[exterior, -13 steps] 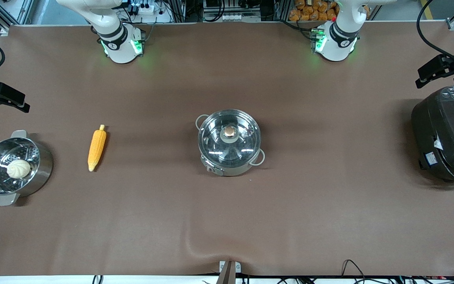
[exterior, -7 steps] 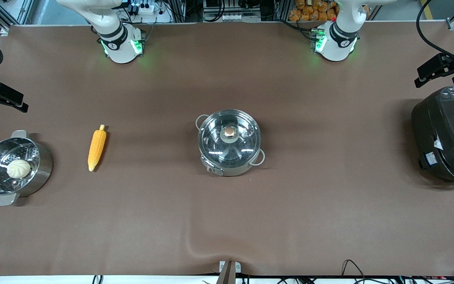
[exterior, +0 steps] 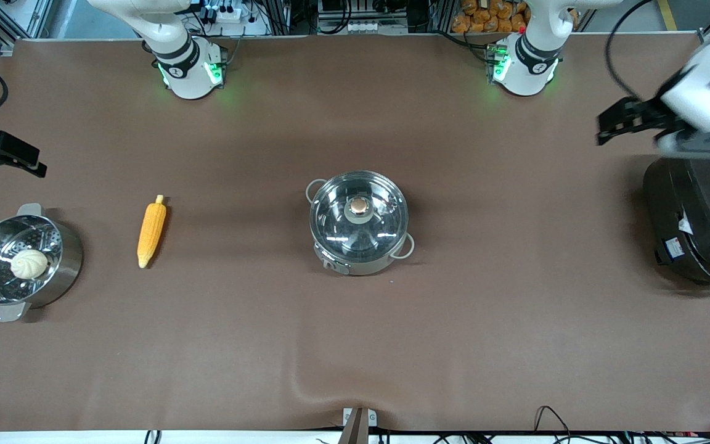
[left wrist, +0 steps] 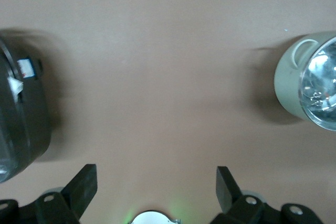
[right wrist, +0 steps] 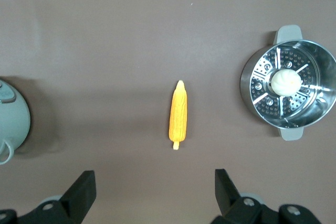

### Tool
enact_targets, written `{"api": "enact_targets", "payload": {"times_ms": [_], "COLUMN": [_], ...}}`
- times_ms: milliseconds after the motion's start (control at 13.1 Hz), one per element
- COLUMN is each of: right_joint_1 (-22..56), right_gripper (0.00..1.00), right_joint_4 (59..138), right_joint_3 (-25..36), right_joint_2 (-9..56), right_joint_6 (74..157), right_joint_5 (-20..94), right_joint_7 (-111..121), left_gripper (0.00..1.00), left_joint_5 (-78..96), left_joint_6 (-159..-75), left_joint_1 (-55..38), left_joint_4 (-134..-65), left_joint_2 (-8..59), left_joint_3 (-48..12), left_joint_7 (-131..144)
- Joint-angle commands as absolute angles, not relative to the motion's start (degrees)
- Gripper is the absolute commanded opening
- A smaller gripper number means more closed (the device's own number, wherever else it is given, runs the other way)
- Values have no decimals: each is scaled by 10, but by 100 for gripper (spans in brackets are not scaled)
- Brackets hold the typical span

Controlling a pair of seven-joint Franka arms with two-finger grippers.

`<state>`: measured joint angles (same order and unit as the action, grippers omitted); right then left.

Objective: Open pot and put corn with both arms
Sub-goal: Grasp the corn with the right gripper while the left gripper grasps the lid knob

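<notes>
Pot: one pot (exterior: 359, 223) sits mid-counter, its glass lid (exterior: 359, 214) on, the knob (exterior: 360, 205) untouched.
Corn: one corn (exterior: 151, 231) lies flat on the counter (exterior: 355, 345), between the pot and the strainer pot (exterior: 22, 261), toward the right arm's end.
Left gripper: left gripper (exterior: 629, 120) hangs over the counter beside the black cooker (exterior: 697, 225), jaws spread wide, holding nothing.
Right gripper: right gripper (exterior: 4, 154) hovers over the counter's edge near the strainer pot, jaws parted and empty.
Risk: the smooth knob may slip from a shallow pinch; the rounded cob may roll if gripped off-centre.
Count: two arms, two steel pots, one lid, one corn, one bun (exterior: 29, 263), one cooker.
</notes>
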<state>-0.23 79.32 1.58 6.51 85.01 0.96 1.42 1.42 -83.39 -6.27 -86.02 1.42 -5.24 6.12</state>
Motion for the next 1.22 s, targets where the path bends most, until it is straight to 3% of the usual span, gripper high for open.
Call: {"api": "enact_targets", "payload": {"times_ms": [0,304,457,609,837,989,1141], "right_joint_1": [3,-5,-16,-39,-33,-33,-35], "right_gripper": [100,100,100,100,100,100,100], "right_joint_4": [869,999,1061,1161,1262,1259,1263], "right_joint_3": [12,14,14,14,13,12,13], "right_joint_2": [62,65,70,77,130,189,197], "right_joint_6": [939,1075,1142,1274,1438,1453,1442], "right_joint_5": [12,12,8,8,14,14,14], "right_joint_7": [16,33,53,85,80,80,83], "left_gripper": [100,100,100,100,100,100,100], "left_joint_5": [32,22,19,-1,-15,-22,-25], "left_joint_6": [-871,-981,-1009,-1010,-1037,-1078,-1108], "left_joint_1": [-79,-175,-229,-285,-329,-350,-361], "left_joint_4": [-849,-843,-805,-745,-737,-737,-737], "left_joint_2": [58,134,184,250,292,314,332], "left_joint_3": [-86,-105,-103,-98,-98,-98,-98], "left_joint_7": [89,263,390,528,584,635,670]}}
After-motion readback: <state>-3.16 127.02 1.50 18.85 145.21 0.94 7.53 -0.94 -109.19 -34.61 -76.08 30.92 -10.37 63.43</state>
